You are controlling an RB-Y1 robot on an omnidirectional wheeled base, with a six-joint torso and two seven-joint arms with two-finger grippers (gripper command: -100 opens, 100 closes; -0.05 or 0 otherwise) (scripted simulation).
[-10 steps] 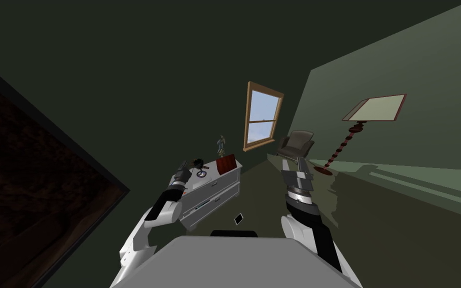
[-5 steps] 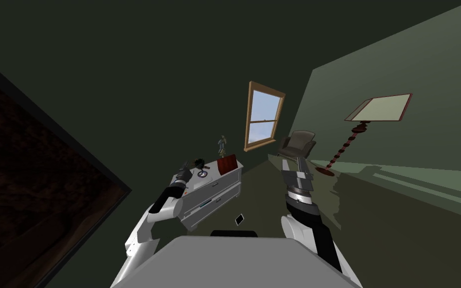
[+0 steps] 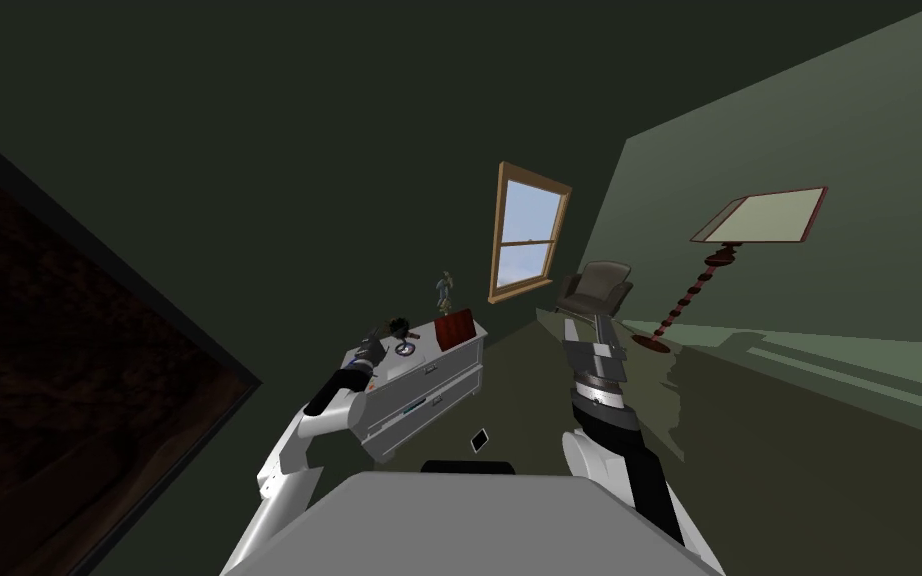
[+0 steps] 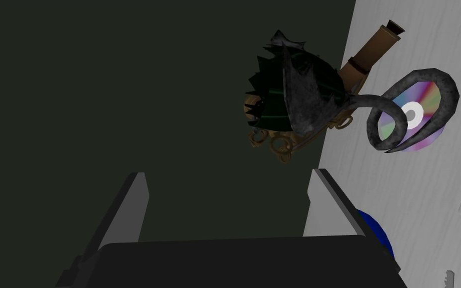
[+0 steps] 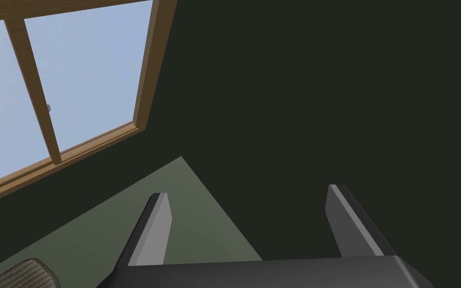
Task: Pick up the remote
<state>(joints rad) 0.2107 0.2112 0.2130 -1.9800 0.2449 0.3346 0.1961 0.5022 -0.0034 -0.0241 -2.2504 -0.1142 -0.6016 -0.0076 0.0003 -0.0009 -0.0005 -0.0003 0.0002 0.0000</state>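
Left wrist view: left end effector (image 4: 229, 174) wide open, empty, at edge of dresser (image 4: 424, 190) top; dark statue (image 4: 294, 100) and shiny disc (image 4: 412, 117) just beyond. Remote not made out for sure; prob. on dresser top. Expect light, stiff, slick: pinch narrow sides, mid-length. Right end effector (image 5: 248, 191) wide open, right of dresser. Vs 1 s ago: left arm further over dresser.
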